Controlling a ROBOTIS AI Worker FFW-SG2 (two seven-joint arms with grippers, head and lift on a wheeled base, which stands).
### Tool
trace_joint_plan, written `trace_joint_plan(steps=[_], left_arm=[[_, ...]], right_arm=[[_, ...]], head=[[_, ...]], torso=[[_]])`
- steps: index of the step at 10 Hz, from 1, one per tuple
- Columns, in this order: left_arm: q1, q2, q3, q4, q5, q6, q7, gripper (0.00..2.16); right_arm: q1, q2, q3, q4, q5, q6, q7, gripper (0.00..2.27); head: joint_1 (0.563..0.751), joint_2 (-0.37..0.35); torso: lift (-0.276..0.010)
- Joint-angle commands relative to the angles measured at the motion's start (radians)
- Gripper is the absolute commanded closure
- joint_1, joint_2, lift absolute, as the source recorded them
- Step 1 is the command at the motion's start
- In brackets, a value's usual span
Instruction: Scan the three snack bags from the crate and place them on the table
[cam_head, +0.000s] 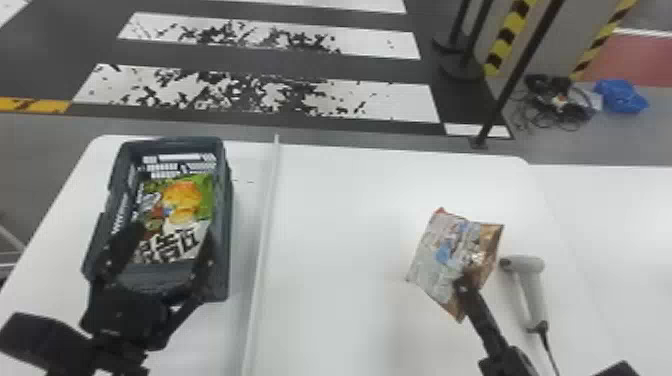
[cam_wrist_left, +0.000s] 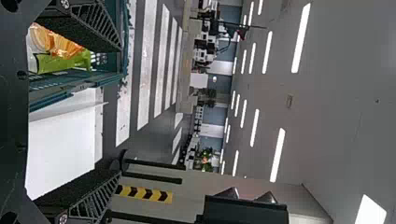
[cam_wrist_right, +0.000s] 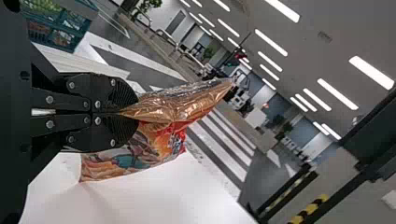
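In the head view my left gripper (cam_head: 162, 240) stands open over the near part of the dark crate (cam_head: 227, 200), where a green snack bag (cam_head: 182, 205) lies. In the left wrist view the left gripper (cam_wrist_left: 116, 112) has its fingers wide apart, with the green bag (cam_wrist_left: 63, 60) in the crate (cam_wrist_left: 74, 79) beyond. My right gripper (cam_head: 465, 285) is shut on an orange-and-silver snack bag (cam_head: 450, 250) above the table's right part. The right wrist view has the right gripper (cam_wrist_right: 133, 113) pinching that bag's edge (cam_wrist_right: 177, 107). Right of the bag lies a white scanner (cam_head: 532, 290).
A raised white strip (cam_head: 265, 225) runs across the white table (cam_head: 340, 240) between the crate and the held bag. The scanner's cable (cam_head: 550, 355) trails to the near edge. Black posts (cam_head: 515, 75) stand on the floor behind the table.
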Motion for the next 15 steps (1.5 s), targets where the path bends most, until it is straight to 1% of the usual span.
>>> trace_joint_plan(steps=[1, 2, 3, 4, 5, 6, 7, 8, 11, 12, 14, 15], left_arm=[[-0.001, 0.0, -0.003, 0.002, -0.002, 0.0, 0.0, 0.07], [-0.001, 0.0, -0.004, 0.002, -0.002, 0.0, 0.0, 0.07], [-0.001, 0.0, -0.004, 0.005, -0.002, 0.0, 0.0, 0.07], [-0.001, 0.0, -0.004, 0.007, -0.002, 0.0, 0.0, 0.07], [-0.001, -0.001, -0.004, 0.007, -0.002, 0.0, 0.0, 0.07], [-0.001, -0.001, -0.004, 0.007, -0.002, -0.003, 0.0, 0.07], [-0.001, -0.001, -0.006, 0.007, -0.002, -0.003, 0.0, 0.07], [-0.001, -0.003, -0.006, 0.007, -0.002, -0.003, 0.0, 0.07], [-0.001, -0.005, -0.007, 0.015, 0.0, -0.009, 0.005, 0.07], [-0.001, -0.005, -0.007, 0.018, 0.0, -0.025, 0.006, 0.07], [-0.001, -0.005, -0.007, 0.021, 0.007, -0.028, 0.006, 0.07], [-0.001, -0.006, -0.007, 0.022, 0.007, -0.037, 0.008, 0.07]], right_arm=[[0.0, 0.018, -0.015, 0.001, -0.04, 0.09, -0.001, 2.08], [-0.002, 0.024, -0.015, 0.012, -0.037, 0.09, -0.011, 2.09], [0.001, 0.027, -0.015, 0.012, -0.032, 0.081, -0.068, 2.09], [0.018, 0.039, -0.015, 0.007, -0.02, 0.05, -0.123, 2.09], [0.032, 0.046, -0.013, -0.001, -0.011, 0.035, -0.176, 1.67], [0.038, 0.046, -0.013, -0.005, -0.009, 0.035, -0.208, 1.26], [0.057, 0.046, -0.013, -0.024, -0.009, 0.038, -0.232, 0.61], [0.08, 0.046, -0.008, -0.04, -0.011, 0.044, -0.257, 0.13], [0.133, 0.046, 0.01, -0.091, -0.008, 0.047, -0.311, 0.1], [0.15, 0.042, 0.01, -0.111, -0.005, 0.062, -0.312, 0.1], [0.179, 0.041, 0.008, -0.156, -0.006, 0.16, -0.301, 0.1], [0.181, 0.041, 0.008, -0.172, 0.023, 0.16, -0.297, 0.1]], head=[[0.695, -0.086], [0.695, -0.072], [0.695, -0.068], [0.695, -0.08], [0.695, -0.098], [0.695, -0.107], [0.695, -0.122], [0.695, -0.129], [0.695, -0.125], [0.695, -0.122], [0.695, -0.107], [0.695, -0.081]], torso=[[-0.037], [-0.037], [-0.037], [-0.037], [-0.037], [-0.037], [-0.037], [-0.037], [-0.037], [-0.037], [-0.037], [-0.037]])
